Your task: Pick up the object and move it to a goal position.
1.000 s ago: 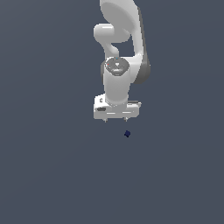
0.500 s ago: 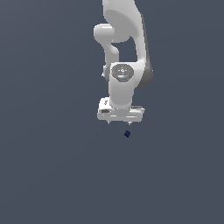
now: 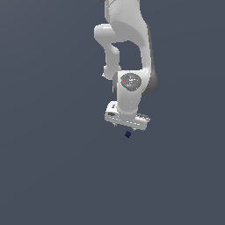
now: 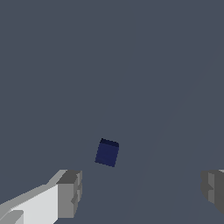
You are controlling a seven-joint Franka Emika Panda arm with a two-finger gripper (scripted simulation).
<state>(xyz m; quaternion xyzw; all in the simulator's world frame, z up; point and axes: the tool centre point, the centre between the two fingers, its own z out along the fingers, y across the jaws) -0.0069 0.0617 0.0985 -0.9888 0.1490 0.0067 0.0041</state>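
Note:
The object, a tiny dark navy cube (image 3: 128, 134), rests on the grey floor just below the white arm's hand in the exterior view. In the wrist view the cube (image 4: 107, 152) lies ahead of the fingers, nearer the white-backed grey fingertip (image 4: 69, 193) than the other fingertip (image 4: 213, 187). My gripper (image 3: 127, 128) hangs above and a little short of the cube, open wide, with nothing between its fingers (image 4: 141, 191). The cube is untouched.
Only the flat, uniform dark grey floor (image 3: 52, 167) surrounds the arm and cube. The white arm's upper links (image 3: 127, 39) rise toward the top edge of the exterior view.
The arm's hand has shifted toward the exterior view's right and dropped closer to the cube. The cube has stayed where it was.

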